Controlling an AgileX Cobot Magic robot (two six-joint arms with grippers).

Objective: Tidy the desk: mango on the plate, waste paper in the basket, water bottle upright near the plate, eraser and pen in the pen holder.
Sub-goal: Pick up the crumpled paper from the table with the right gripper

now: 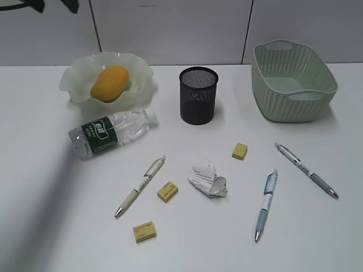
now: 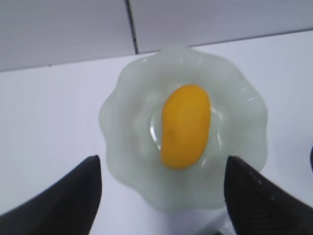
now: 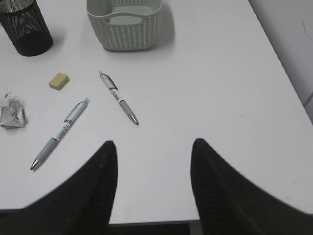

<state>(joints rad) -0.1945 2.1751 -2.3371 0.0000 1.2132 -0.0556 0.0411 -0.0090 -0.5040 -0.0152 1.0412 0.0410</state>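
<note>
The mango (image 1: 109, 83) (image 2: 186, 126) lies in the ruffled pale-green plate (image 1: 76, 73) (image 2: 132, 98) at the back left. My left gripper (image 2: 161, 164) is open and empty, high above the plate's near rim. The water bottle (image 1: 110, 134) lies on its side in front of the plate. The waste paper (image 1: 208, 180) (image 3: 11, 113) lies mid-desk. The pen holder (image 1: 198, 94) (image 3: 27, 27) stands at the back centre. The basket (image 1: 293, 82) (image 3: 126, 24) is at the back right. Three erasers (image 1: 167, 191) (image 1: 144, 232) (image 1: 239, 151) and three pens (image 1: 140, 186) (image 1: 266, 204) (image 1: 306, 169) lie on the desk (image 1: 45, 226). My right gripper (image 3: 154, 147) is open and empty above the desk's front right edge.
In the right wrist view one eraser (image 3: 58, 81) and two pens (image 3: 61, 132) (image 3: 119, 97) lie left of the gripper. The desk's front edge (image 3: 146, 223) and right edge (image 3: 288, 83) show there. A tiled wall (image 1: 170, 28) runs behind the desk.
</note>
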